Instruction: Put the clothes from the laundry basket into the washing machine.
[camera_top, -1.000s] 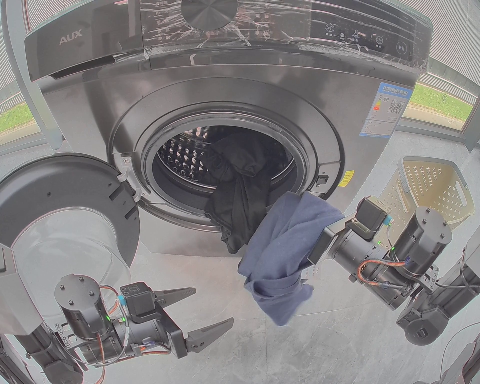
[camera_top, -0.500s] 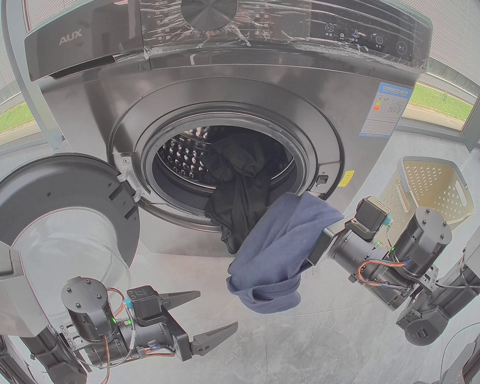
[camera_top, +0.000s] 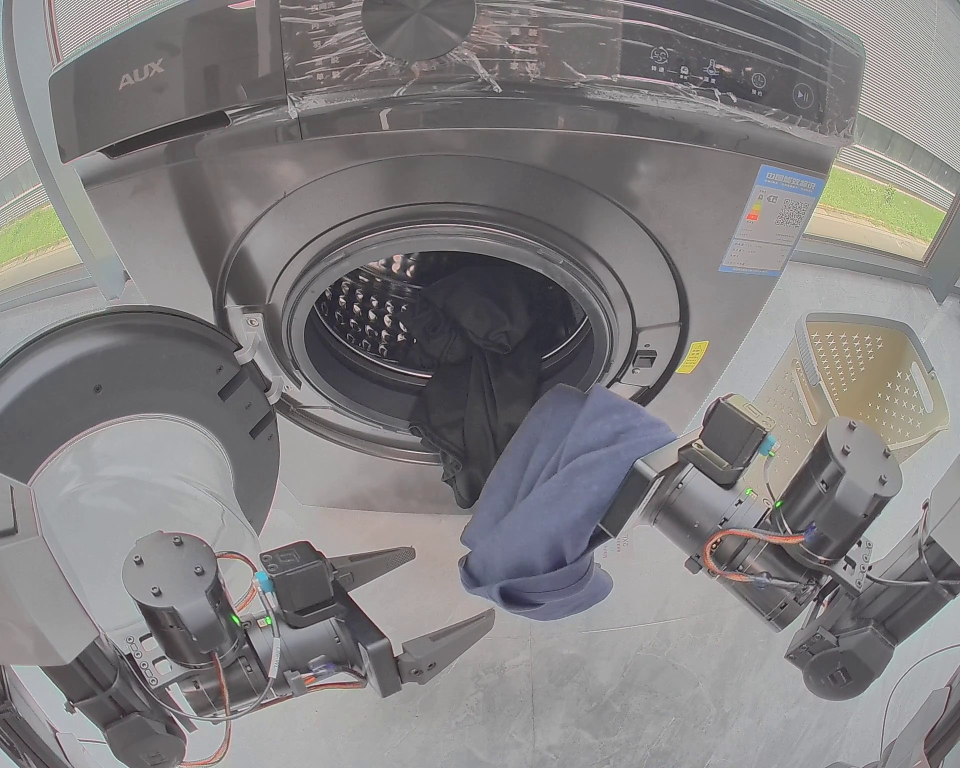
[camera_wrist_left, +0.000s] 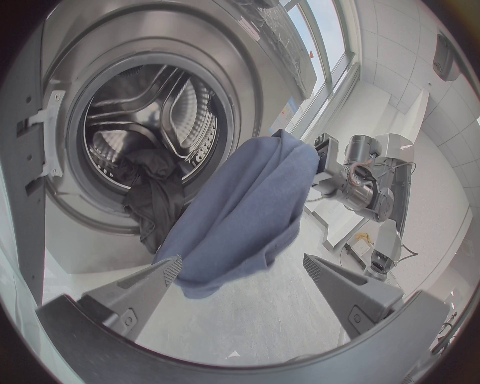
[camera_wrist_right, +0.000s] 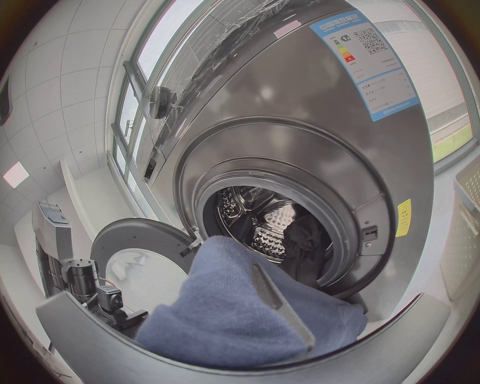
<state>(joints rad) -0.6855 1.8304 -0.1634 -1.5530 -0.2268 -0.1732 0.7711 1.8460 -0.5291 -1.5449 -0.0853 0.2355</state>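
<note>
Garment (camera_top: 555, 490) in blue hangs gripped by the right fingers (camera_wrist_right: 280, 300), left fingers (camera_top: 445, 645) spread wide near its hem.

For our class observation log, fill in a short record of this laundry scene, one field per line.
washer: door open, swung to the left
black cloth: partly in the drum, hanging out over its edge
blue cloth: held in the air before the opening, not yet inside
right claw: shut on blue cloth
left claw: open, low, holding nothing
basket: right of the washer
</note>
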